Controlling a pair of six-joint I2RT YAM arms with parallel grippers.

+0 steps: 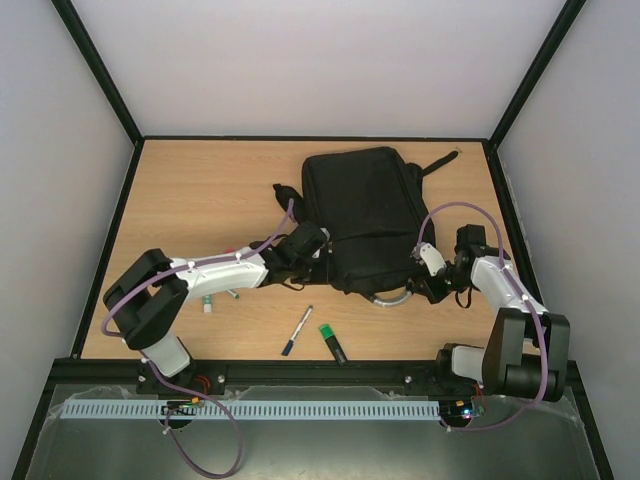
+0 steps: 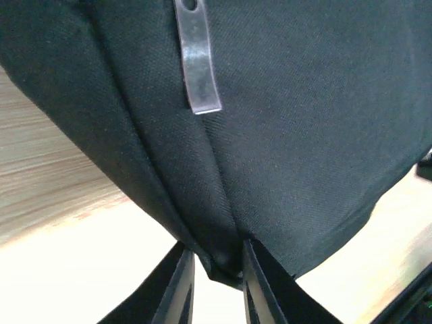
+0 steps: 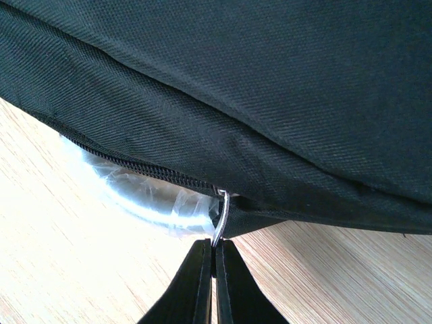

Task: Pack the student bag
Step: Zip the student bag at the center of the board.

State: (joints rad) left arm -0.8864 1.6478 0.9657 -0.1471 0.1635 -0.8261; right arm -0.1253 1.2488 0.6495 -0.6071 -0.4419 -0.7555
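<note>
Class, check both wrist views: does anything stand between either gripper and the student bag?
Nothing visible does. The left gripper pinches a fabric fold of the student bag, and the right gripper is closed on its zipper pull, with no object between.

Black fabric backpack (image 1: 365, 215) is lying flat, centre-right on the table (image 1: 200, 190). Its silvery loop handle (image 1: 392, 298) is facing the near edge.

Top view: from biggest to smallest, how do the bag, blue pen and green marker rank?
1. Bag, by far the largest.
2. Blue pen and green marker look alike: the pen slightly longer but thinner, the marker stubbier, so I won't rank them.
</note>
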